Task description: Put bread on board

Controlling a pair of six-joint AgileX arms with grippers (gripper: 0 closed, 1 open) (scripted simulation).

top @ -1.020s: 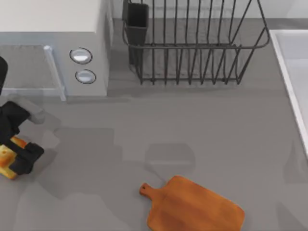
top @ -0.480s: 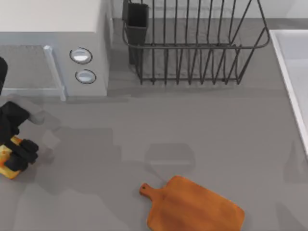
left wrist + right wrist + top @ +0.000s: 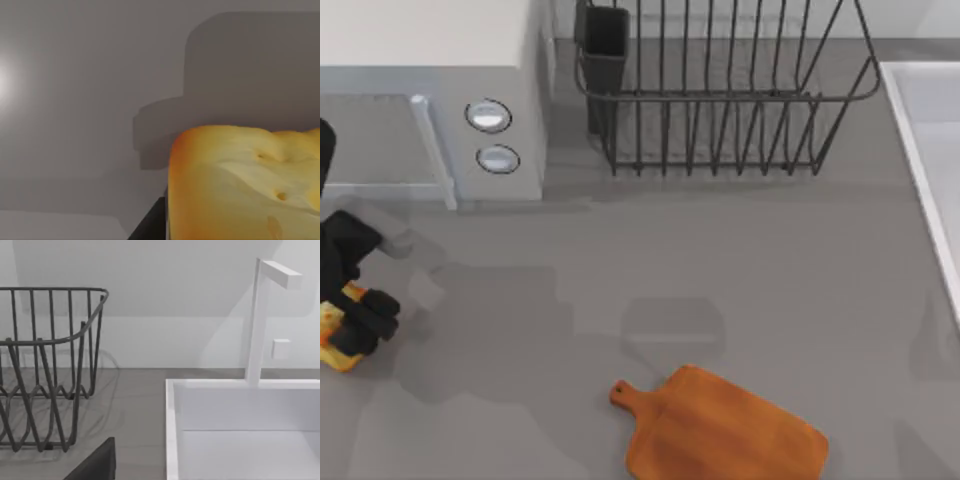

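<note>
At the far left edge of the table in the top view, my left gripper (image 3: pixel 356 320) is shut on the bread (image 3: pixel 333 356), a small golden-yellow chunk with an orange-brown crust, partly hidden under the black fingers. The left wrist view shows the bread (image 3: pixel 240 185) up close, with one dark finger (image 3: pixel 150 227) against its side. The board (image 3: pixel 730 432), flat orange-brown wood with a stubby handle, lies at the front middle of the table, well to the right of the bread. A dark part of my right gripper (image 3: pixel 95 465) shows at the edge of the right wrist view.
A microwave (image 3: pixel 430 100) stands at the back left, just behind my left arm. A dark wire dish rack (image 3: pixel 720 90) fills the back middle, and a white sink (image 3: pixel 930 150) runs along the right edge. Bare grey tabletop lies between bread and board.
The left gripper's fingers have drawn together onto the bread since a second ago. Over the last half second nothing has visibly moved.
</note>
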